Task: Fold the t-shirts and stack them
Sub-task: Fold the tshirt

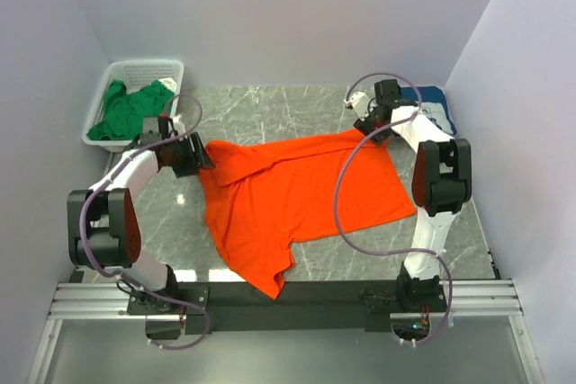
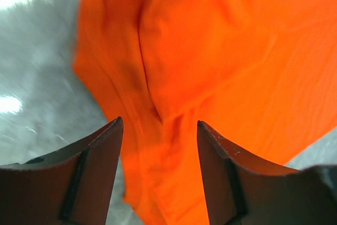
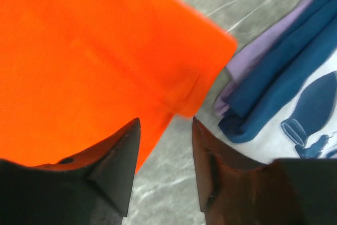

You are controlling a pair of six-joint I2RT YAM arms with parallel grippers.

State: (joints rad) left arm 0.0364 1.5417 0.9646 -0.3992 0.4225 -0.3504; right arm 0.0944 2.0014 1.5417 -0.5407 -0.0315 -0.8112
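Top external. Shows plain bright orange cloth t-shirt (image 1: 297, 195) spread partly folded on grey marbled tabletop (image 1: 270, 105). Puts left gripper (image 1: 192, 157) at orange shirt's left edge and right gripper (image 1: 376, 125) at its far right corner, presumably at opposite ends just after folding the far side over. Also shows plain green cloth t-shirt (image 1: 126, 112) bunched in white plastic lattice basket (image 1: 144, 67), well left of orange shirt. Places folded navy blue t-shirt (image 1: 441, 101) just beyond orange shirt's right corner, likely as base of the stack.

Left wrist. Adds what overhead hides: jaws spread, straddling a raised crease in orange shirt, nothing pinched.

Right wrist. Jaws likewise spread at orange shirt's hem corner, cloth not gripped. Reveals white print and a lavender layer (image 3: 247, 56) on navy shirt, not clear from above.
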